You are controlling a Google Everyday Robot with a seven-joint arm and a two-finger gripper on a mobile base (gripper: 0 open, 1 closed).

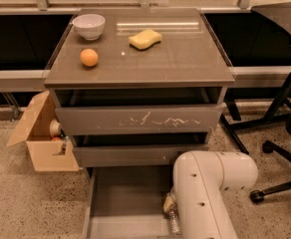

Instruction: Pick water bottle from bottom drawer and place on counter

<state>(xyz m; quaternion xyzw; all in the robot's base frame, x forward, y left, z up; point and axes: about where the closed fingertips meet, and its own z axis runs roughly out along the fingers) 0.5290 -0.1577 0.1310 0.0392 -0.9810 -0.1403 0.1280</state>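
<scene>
In the camera view, our pincer (170, 204) hangs low inside the bottom drawer (125, 203), at its right side, to reach the water bottle (173, 223) lying just beneath. Whether it grips, we cannot tell. The worktop (185, 59) above the drawer offers room.

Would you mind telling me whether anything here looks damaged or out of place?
The upper drawer front carries white scratches across its middle, the only damage. A cardboard box sits open on the floor to the left. The gripper is down in the open bottom drawer by the water bottle, mostly hidden behind the arm.
</scene>
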